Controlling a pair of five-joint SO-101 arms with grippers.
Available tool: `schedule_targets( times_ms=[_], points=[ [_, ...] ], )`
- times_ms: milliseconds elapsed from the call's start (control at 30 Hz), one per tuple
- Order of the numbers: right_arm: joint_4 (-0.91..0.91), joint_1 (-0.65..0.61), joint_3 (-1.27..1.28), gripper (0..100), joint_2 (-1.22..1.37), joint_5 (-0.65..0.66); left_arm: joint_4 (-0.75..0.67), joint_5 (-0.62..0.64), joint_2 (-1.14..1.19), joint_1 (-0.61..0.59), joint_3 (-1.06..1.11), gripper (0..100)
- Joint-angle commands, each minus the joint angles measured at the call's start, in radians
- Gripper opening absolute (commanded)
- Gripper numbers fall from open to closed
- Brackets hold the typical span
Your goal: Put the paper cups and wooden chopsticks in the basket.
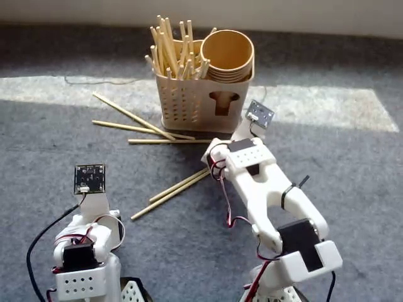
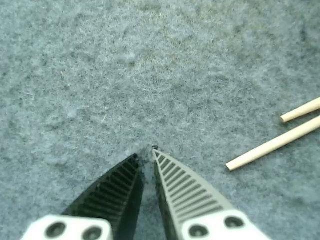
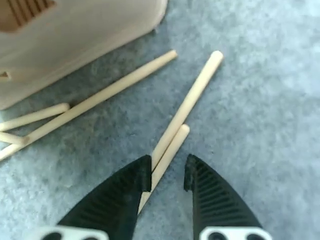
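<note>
The paper cups (image 1: 228,56) sit nested in one stack, upright, in the right part of the basket (image 1: 189,107), and a bundle of wooden chopsticks (image 1: 173,50) stands on end in its left part, their tips fanning above the rim. The pale slotted basket is at the far middle of the desk, which has a grey felt-like cover. Three loose chopsticks lie just left of and before the basket: one slanting (image 1: 132,116), one nearly level (image 1: 135,128), and one flat along the basket's near foot (image 1: 167,141). Nearer, in the middle of the desk, a pair of chopsticks (image 1: 173,192) lies side by side, slanting from near left to far right. The right arm (image 1: 271,195) stretches from the near right edge out to the far end of this pair. In its wrist view the right pincer (image 3: 167,172) is spread open low over the pair (image 3: 192,97), with the shorter-looking stick running between the black jaws close against one of them, and the basket's wall (image 3: 75,40) just beyond. The left arm (image 1: 85,258) is folded at the near left corner. Its left pincer (image 2: 146,156) points down at bare grey cover with its jaws drawn together, tips almost meeting and nothing between them; the near ends of two chopsticks (image 2: 272,145) lie off to one side, apart from it.
</note>
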Motion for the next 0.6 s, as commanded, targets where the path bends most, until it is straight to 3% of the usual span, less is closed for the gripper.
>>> schedule_targets(
  times_ms=[0, 167, 333, 567],
  points=[
    [0.001, 0.024, -0.071, 11.9, 0.033, -0.009, 0.003, -0.005, -0.008, -0.005, 0.019, 1],
    [0.005, 0.028, -0.12, 11.3, 0.122, -0.009, 0.003, -0.005, -0.008, -0.005, 0.019, 1],
    [0.012, 0.028, -0.124, 0.1, 0.179, -0.003, 0.003, -0.005, -0.008, -0.005, 0.019, 1],
    [0.213, 0.027, -0.199, 0.5, 0.177, -0.002, 0.003, -0.005, -0.008, -0.005, 0.019, 1]
  ],
)
